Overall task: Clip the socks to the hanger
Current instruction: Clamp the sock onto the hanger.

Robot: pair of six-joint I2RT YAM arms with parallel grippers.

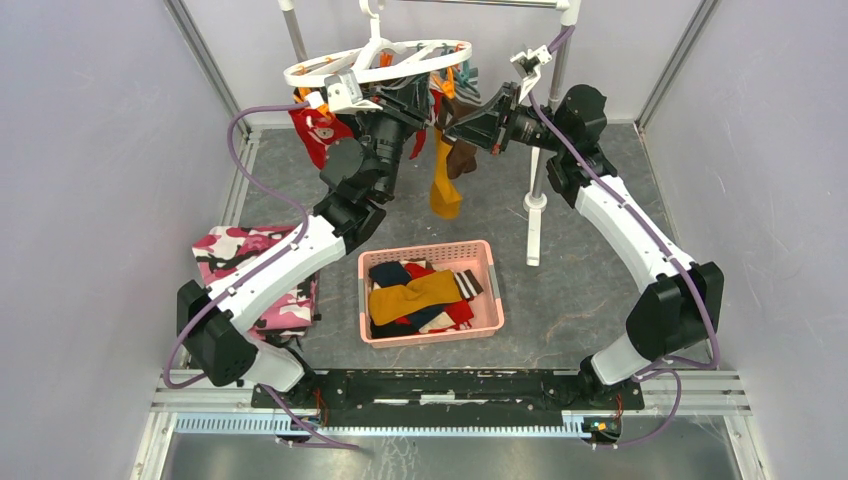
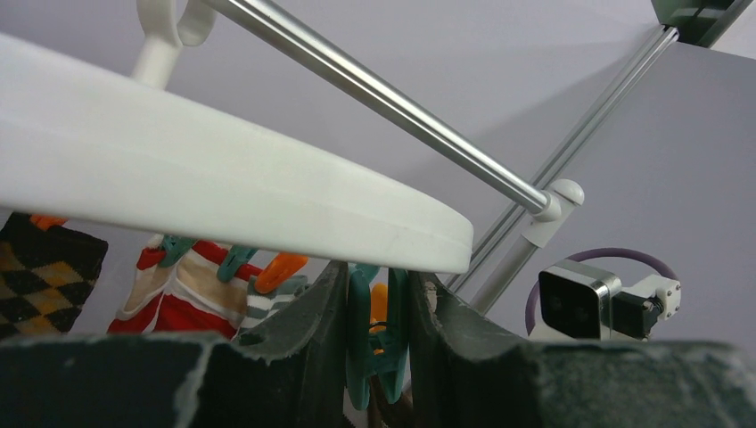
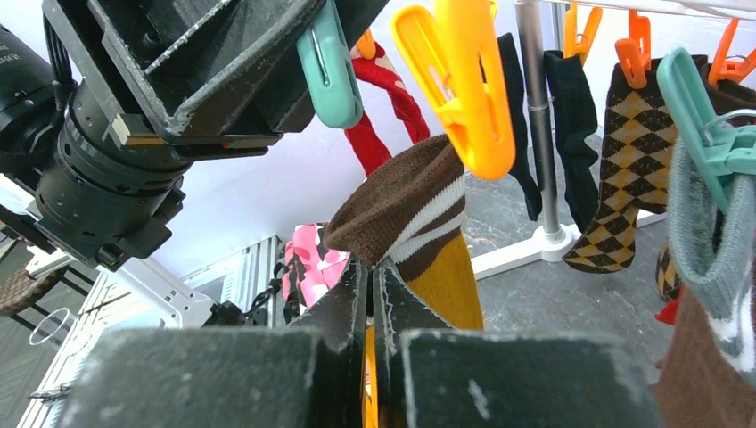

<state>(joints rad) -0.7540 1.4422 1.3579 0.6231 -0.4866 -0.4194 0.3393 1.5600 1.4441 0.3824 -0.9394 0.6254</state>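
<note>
Left gripper (image 2: 382,290) is squeezing teal clip (image 2: 358,339); right gripper (image 3: 370,272) is clamping mustard sock (image 3: 406,201). Next, likely: raising sock into clip, up-left of right gripper.

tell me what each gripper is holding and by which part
Left gripper: a teal clip under the hanger, pinched across its two sides. Right gripper: shut on the mustard sock, at its brown striped cuff.

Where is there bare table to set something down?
Bare table lies between the basket and the right arm, and behind the basket up to the rack foot. Crowded: under the hanger among hung socks, and left, where the camouflage cloth lies.
</note>
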